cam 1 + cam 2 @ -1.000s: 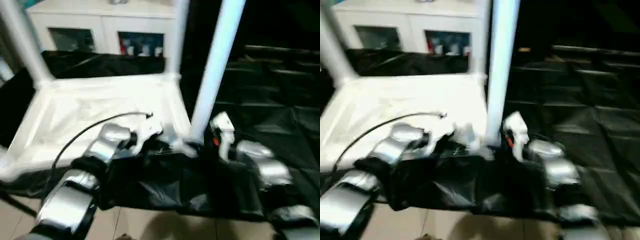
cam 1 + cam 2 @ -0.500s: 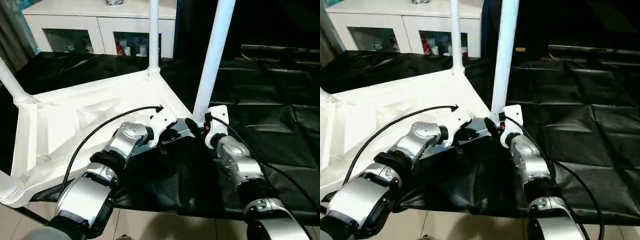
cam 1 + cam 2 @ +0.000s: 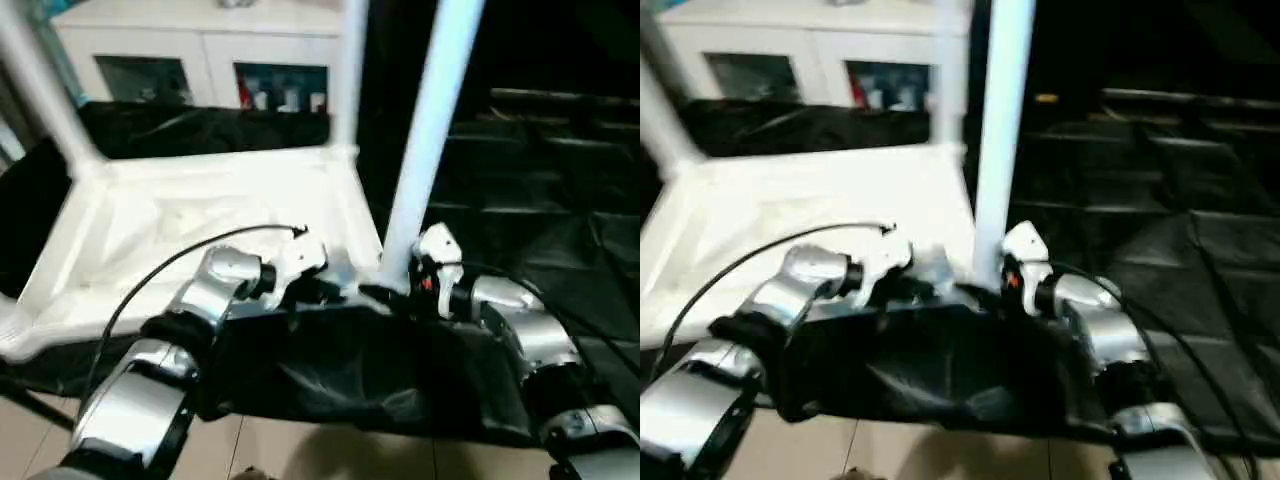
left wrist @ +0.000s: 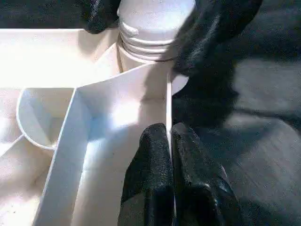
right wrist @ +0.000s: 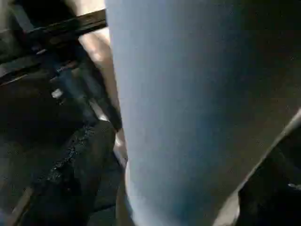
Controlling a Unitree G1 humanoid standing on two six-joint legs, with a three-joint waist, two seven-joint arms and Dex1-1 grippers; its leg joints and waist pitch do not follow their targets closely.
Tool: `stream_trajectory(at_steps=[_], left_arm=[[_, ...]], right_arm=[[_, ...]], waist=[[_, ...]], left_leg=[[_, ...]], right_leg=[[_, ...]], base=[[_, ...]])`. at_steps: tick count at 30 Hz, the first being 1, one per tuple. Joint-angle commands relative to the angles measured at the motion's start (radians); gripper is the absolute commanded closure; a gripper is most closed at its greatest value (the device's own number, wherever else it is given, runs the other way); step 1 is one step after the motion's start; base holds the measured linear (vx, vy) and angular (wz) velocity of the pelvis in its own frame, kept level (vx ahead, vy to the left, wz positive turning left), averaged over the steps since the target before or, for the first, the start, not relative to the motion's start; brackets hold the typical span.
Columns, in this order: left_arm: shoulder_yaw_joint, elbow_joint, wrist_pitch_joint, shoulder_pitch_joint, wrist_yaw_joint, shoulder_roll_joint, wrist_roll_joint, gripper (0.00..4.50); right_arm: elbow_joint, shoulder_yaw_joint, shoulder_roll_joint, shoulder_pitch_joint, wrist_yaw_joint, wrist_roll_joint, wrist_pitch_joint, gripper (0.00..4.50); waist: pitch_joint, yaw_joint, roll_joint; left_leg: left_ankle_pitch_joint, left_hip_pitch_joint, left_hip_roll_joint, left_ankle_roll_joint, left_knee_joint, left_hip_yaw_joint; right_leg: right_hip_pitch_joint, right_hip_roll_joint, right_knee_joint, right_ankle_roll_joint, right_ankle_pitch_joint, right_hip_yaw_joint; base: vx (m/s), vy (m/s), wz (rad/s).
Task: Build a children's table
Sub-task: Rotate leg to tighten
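I have the children's table (image 3: 200, 215) upside down on the black-draped work table (image 3: 560, 200), legs pointing up, so the corner sockets face me. My left gripper (image 4: 170, 141) is pinched tight on the thin rim wall at the near corner, I reckon to stop the top shifting while the near leg (image 3: 425, 140) seats in its socket. My right gripper (image 3: 395, 290) sits at that leg's base, fingers (image 5: 80, 174) spread either side of the tube; can't tell if they're actually squeezing it.

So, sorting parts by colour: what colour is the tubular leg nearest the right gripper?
White, clearest in the left eye view: the tubular plastic leg.
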Motion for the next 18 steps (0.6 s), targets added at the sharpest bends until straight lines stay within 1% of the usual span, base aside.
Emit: stream_trajectory(at_steps=[1,2,3,4,5,6,7,8,11,12,16,18], left_arm=[[-0.017,-0.031,-0.007,0.016,-0.046,-0.006,-0.027,4.50],[-0.017,-0.031,-0.007,0.016,-0.046,-0.006,-0.027,4.50],[-0.016,-0.042,-0.004,0.022,-0.065,0.004,-0.029,4.50],[-0.015,-0.051,-0.004,0.029,-0.078,0.013,-0.029,4.50],[-0.015,-0.051,-0.004,0.029,-0.078,0.013,-0.029,4.50],[-0.014,-0.058,-0.003,0.034,-0.087,0.020,-0.029,4.50],[-0.011,-0.066,-0.001,0.039,-0.092,0.025,-0.029,4.50],[-0.011,-0.066,-0.001,0.039,-0.092,0.025,-0.029,4.50],[-0.008,-0.084,0.006,0.048,-0.099,0.029,-0.033,4.50],[-0.009,-0.086,0.005,0.050,-0.092,0.028,-0.033,4.50],[-0.003,-0.075,0.006,0.046,-0.052,0.018,-0.031,4.50],[0.004,-0.069,0.008,0.041,-0.028,0.009,-0.031,4.50]], right_arm=[[-0.037,0.028,-0.013,0.004,0.057,0.009,0.013,0.70],[-0.037,0.028,-0.013,0.004,0.057,0.009,0.013,0.70],[-0.043,0.032,-0.026,0.007,0.079,0.010,0.018,0.70],[-0.043,0.037,-0.034,0.009,0.094,0.006,0.019,0.70],[-0.043,0.037,-0.034,0.009,0.094,0.006,0.019,0.70],[-0.043,0.040,-0.039,0.009,0.103,0.003,0.020,0.94],[-0.042,0.044,-0.039,0.008,0.107,0.001,0.022,0.94],[-0.042,0.044,-0.039,0.008,0.107,0.001,0.022,1.03],[-0.051,0.053,-0.035,0.010,0.115,0.004,0.035,1.39],[-0.061,0.062,-0.033,0.017,0.119,0.003,0.040,1.46],[-0.072,0.063,-0.026,0.033,0.108,0.006,0.051,1.75],[-0.073,0.058,-0.016,0.043,0.085,0.006,0.056,1.78]], waist=[[-0.058,0.001,-0.025],[-0.058,0.004,-0.021],[-0.058,0.004,-0.019],[-0.058,0.004,-0.027],[-0.057,0.005,-0.023],[-0.058,0.005,-0.021],[-0.057,0.005,-0.022],[-0.057,0.005,-0.023],[-0.056,0.004,-0.023],[-0.056,0.004,-0.024],[-0.057,0.005,-0.024],[-0.057,0.006,-0.024]], left_leg=[[-0.193,0.010,0.077,0.084,-0.070,-0.031],[-0.186,0.009,0.078,0.084,-0.070,-0.033],[-0.182,0.010,0.077,0.082,-0.069,-0.031],[-0.177,0.009,0.076,0.083,-0.068,-0.030],[-0.174,0.008,0.077,0.084,-0.069,-0.031],[-0.174,0.009,0.076,0.081,-0.068,-0.031],[-0.174,0.009,0.077,0.080,-0.068,-0.031],[-0.174,0.009,0.077,0.078,-0.069,-0.032],[-0.176,0.010,0.075,0.074,-0.069,-0.031],[-0.172,0.008,0.075,0.074,-0.069,-0.031],[-0.166,0.010,0.075,0.075,-0.068,-0.031],[-0.168,0.010,0.075,0.073,-0.067,-0.031]], right_leg=[[0.050,-0.088,-0.072,-0.207,-0.245,0.065],[0.052,-0.090,-0.068,-0.211,-0.239,0.065],[0.049,-0.089,-0.070,-0.212,-0.236,0.065],[0.052,-0.090,-0.069,-0.211,-0.234,0.065],[0.051,-0.092,-0.069,-0.211,-0.239,0.065],[0.050,-0.092,-0.069,-0.209,-0.243,0.065],[0.049,-0.092,-0.070,-0.210,-0.245,0.065],[0.050,-0.091,-0.069,-0.208,-0.246,0.065],[0.049,-0.091,-0.071,-0.204,-0.258,0.065],[0.051,-0.091,-0.070,-0.203,-0.256,0.066],[0.050,-0.089,-0.069,-0.202,-0.242,0.065],[0.050,-0.090,-0.070,-0.201,-0.249,0.065]], base=[[0.000,0.000,0.00],[0.000,0.000,0.00],[0.000,0.000,0.00],[0.000,0.000,0.00],[0.000,0.000,0.00],[0.000,0.000,0.00],[0.000,0.000,0.00],[0.000,0.000,0.00],[0.000,0.000,0.00],[0.000,0.000,0.00],[0.000,0.000,0.00],[0.000,0.000,0.00]])
